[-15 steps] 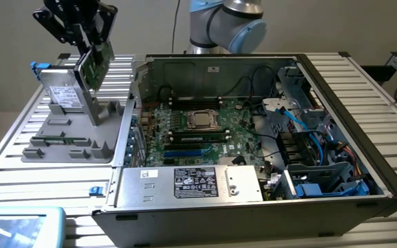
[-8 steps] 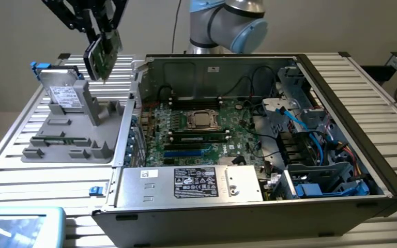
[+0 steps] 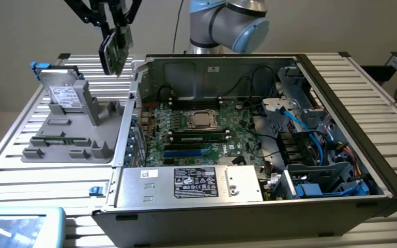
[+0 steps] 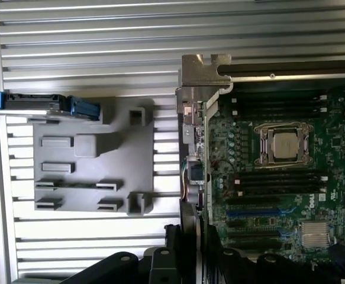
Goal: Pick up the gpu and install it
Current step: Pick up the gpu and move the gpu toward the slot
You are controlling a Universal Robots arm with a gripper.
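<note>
Green board, black cooler: your gpu (image 3: pixel 117 51) hangs below the claw (image 3: pixel 118 31), clamped between its jaws, over the computer case (image 3: pixel 367 137) edge nearest the grey holder (image 3: pixel 67 150).

A slatted metal table (image 3: pixel 40 181) carries a grey moulded holder (image 3: pixel 60 150) at the exterior view's left and, just beside it, an open computer case (image 3: pixel 254 222)

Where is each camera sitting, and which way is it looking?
Exterior view: off the arm, high up, looking down at the open computer case and grey holder; the arm and end effector show.
Wrist view: on the wrist, looking straight down past the end effector.
Both share the held gpu, grey holder and motherboard.
</note>
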